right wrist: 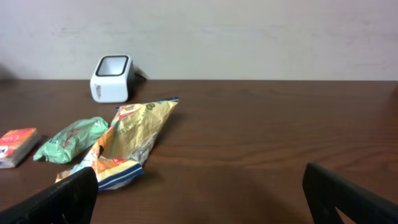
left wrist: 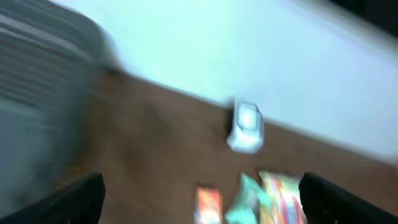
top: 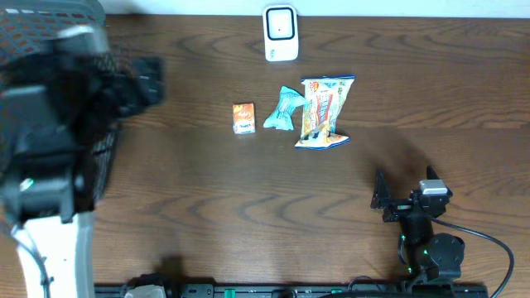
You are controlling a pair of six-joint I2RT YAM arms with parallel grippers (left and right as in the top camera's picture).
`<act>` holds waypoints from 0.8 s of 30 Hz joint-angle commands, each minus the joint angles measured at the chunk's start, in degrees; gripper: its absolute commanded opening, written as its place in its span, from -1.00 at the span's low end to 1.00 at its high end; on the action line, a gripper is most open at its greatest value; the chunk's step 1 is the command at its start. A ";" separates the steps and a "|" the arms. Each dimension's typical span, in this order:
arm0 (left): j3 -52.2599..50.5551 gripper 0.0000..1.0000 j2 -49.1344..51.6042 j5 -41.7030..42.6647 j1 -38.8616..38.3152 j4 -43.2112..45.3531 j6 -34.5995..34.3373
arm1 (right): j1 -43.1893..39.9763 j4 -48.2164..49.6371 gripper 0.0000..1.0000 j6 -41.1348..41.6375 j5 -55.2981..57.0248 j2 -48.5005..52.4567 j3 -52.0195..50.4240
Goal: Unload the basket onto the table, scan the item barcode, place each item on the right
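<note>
Left jaws spread wide, empty, raised over tabletop; wrist view blurred. Right jaws spread wide, empty, low, well right and in front of scanner. Orange box, green packet and snack bag lie in row just before scanner, none held. Mesh basket far left of scanner, contents hidden by left arm.

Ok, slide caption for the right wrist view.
Open right gripper faces scanner, gold bag, green pack, orange box on table.
</note>
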 commanded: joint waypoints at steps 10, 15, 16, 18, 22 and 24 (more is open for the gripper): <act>1.29 0.96 -1.36 -0.28 27.23 6.54 -6.49 | -0.28 -0.28 0.99 0.59 0.42 0.07 -0.04; 1.29 0.96 2.64 -1.16 32.83 5.38 -6.82 | -0.28 -0.28 0.98 0.59 0.42 0.07 -0.04; 1.29 0.96 4.87 -3.52 33.48 4.72 -6.82 | -0.28 -0.28 0.99 0.59 0.42 0.07 -0.04; 1.29 0.96 7.39 -7.21 33.51 3.63 -6.82 | -0.28 -0.28 0.99 0.59 0.42 0.07 -0.04; 1.29 0.95 12.92 -14.93 33.51 3.02 -6.97 | -0.28 -0.28 0.98 0.59 0.42 0.07 -0.04; 1.29 0.96 15.23 -19.02 33.51 2.89 -6.99 | -0.28 -0.28 0.98 0.59 0.42 0.07 -0.04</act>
